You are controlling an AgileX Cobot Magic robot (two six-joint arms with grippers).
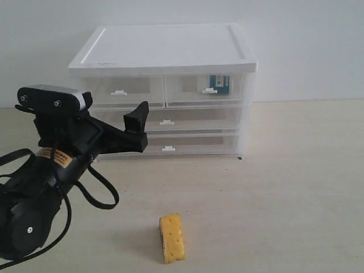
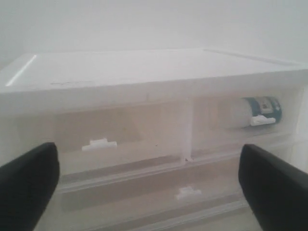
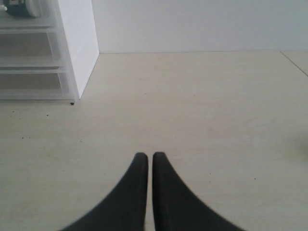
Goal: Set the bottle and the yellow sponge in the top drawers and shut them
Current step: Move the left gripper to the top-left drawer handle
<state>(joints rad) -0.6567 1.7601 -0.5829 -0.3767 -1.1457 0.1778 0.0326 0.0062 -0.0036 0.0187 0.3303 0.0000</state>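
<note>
The bottle [image 1: 219,83] lies inside the right one of the top drawers [image 1: 187,85], and its blue label shows through the front. The left top drawer [image 1: 122,86] looks empty; both are pushed in. On the table in front of the unit the yellow sponge [image 1: 172,238] stands on its edge. My left gripper [image 1: 138,128] hovers open before the drawer fronts, holding nothing. In the left wrist view the left gripper [image 2: 148,159] faces the left drawer's tab handle [image 2: 98,144], with the bottle [image 2: 257,111] off to one side. My right gripper [image 3: 147,156] is shut and empty over bare table.
The white drawer unit [image 1: 165,45] stands at the back of the beige table against a white wall, with two full-width drawers [image 1: 187,122] below the top pair. Its side wall [image 3: 77,43] shows in the right wrist view. A black cable [image 1: 102,193] loops from the left arm.
</note>
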